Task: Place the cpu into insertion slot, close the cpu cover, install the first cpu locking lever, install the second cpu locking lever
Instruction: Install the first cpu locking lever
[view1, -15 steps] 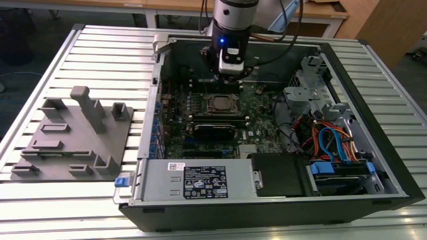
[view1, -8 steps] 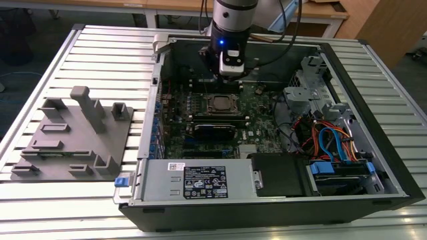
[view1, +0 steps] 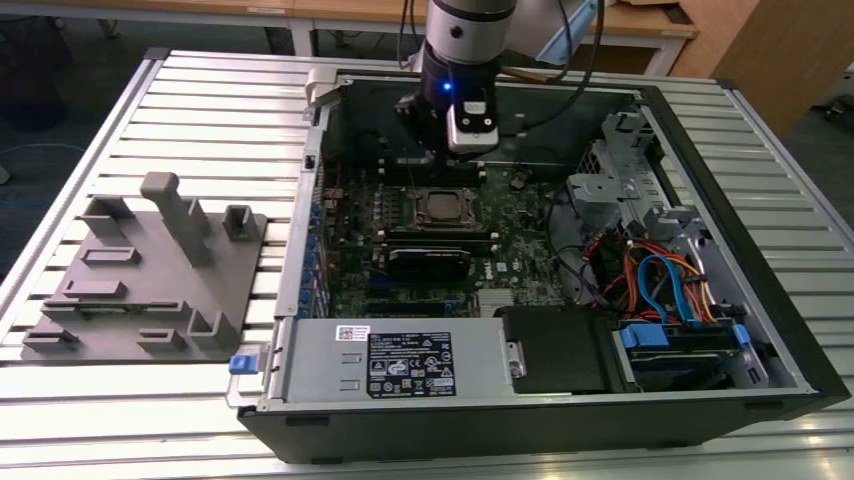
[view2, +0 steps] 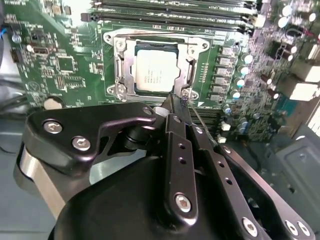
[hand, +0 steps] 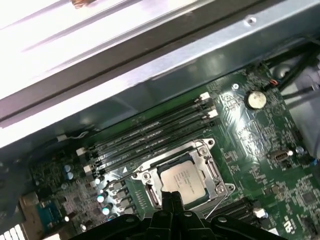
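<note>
Silvery slatted tabletop, grooves running side to side. Open black computer case lies on its side on tabletop, toward exterior view's right. Grey fixture plate with upright blocks rests flat just beside case, on exterior view's left.

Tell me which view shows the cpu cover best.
The second wrist view: the cpu cover faces the camera, framing the cpu. The first wrist view shows it slanted, one edge behind the gripper; the exterior view shows it from afar.
</note>
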